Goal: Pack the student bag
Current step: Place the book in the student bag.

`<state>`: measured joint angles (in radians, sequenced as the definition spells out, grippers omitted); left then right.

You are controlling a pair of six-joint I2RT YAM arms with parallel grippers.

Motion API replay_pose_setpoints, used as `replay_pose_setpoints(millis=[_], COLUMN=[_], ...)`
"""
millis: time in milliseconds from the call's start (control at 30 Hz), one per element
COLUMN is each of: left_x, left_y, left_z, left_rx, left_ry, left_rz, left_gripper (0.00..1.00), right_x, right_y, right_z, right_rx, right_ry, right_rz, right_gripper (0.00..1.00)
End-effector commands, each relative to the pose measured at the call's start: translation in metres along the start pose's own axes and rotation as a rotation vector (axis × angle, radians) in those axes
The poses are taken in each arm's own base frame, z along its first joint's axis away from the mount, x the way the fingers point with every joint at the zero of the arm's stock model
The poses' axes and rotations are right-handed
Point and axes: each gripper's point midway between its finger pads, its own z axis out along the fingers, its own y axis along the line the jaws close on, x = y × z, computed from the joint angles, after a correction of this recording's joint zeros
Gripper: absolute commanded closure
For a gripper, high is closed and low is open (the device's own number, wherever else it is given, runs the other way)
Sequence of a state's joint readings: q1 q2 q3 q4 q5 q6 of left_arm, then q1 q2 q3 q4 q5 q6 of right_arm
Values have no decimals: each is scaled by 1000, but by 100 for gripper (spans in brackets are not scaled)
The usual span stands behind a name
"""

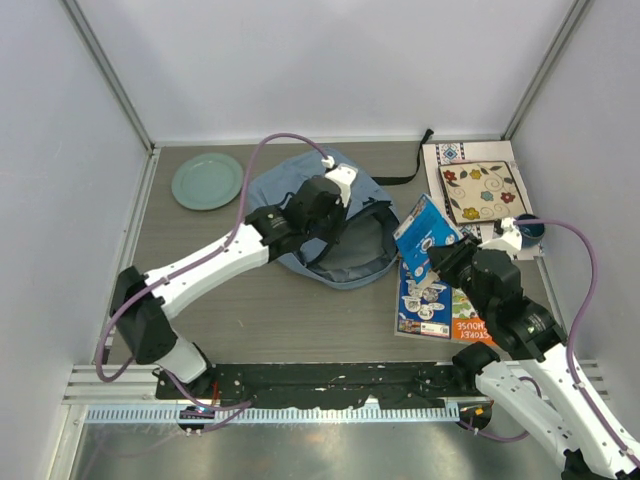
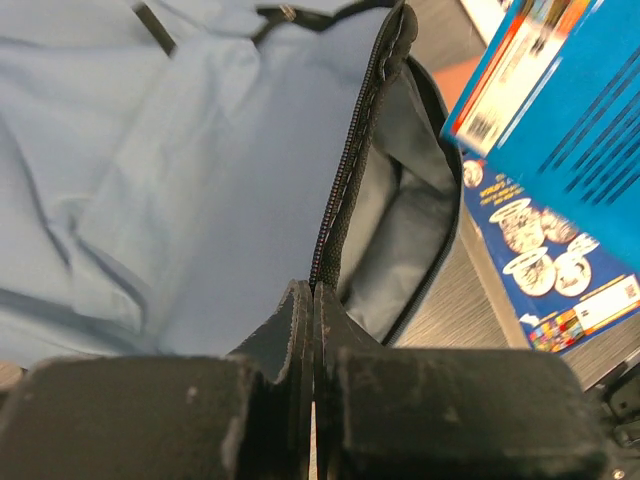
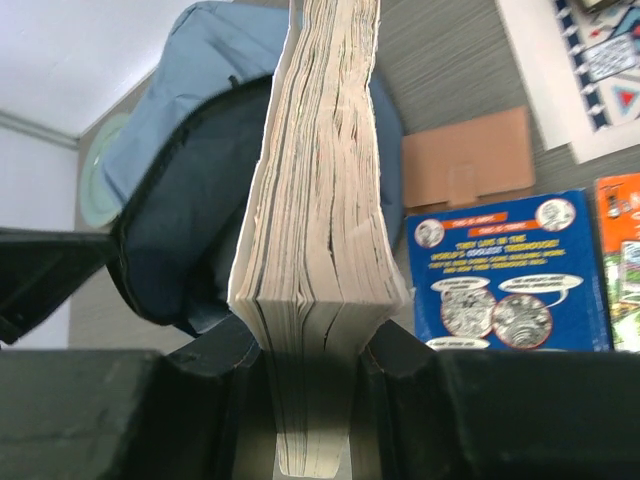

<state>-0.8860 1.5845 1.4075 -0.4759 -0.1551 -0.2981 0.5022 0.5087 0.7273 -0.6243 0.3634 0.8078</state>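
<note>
While the left hand pinches the zipper rim of the open light blue-grey fabric backpack, the right hand clamps a thick blue paperback beside it.

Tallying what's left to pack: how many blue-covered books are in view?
2. One blue book is held in the right gripper just right of the student bag; a second blue book lies flat on the table beside an orange book. Others may be hidden underneath.
</note>
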Motion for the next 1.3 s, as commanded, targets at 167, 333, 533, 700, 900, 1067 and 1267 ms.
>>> replay_pose_setpoints(millis=[167,333,533,700,900,1067,1267], left_x=[-51,-55,-56,-61,-60,-66,-71], left_y=[13,20,23,9,-10,-19,-23], left_z=[-50,-65,-78,-89,-96,-103,-114], left_rx=[-79,-112,-123,-65,-1,15,26], left_ry=[-210,-263,-328,-384,-431,-490,-545], left_rz=[-153,-187,-227,-220,-198,-182,-180], left_gripper=[100,100,100,100,100,100,100], right_x=[5,25,48,70,60,70,77], right_y=[64,68,79,85,103,105,109], right_z=[-32,-22,-11,8,14,31,52], right_rx=[-304,-300,-349,-394,-519,-518,-504], right_ry=[129,218,311,373,333,369,384], right_rz=[198,266,353,474,619,725,773], right_gripper=[99,99,99,99,99,99,99])
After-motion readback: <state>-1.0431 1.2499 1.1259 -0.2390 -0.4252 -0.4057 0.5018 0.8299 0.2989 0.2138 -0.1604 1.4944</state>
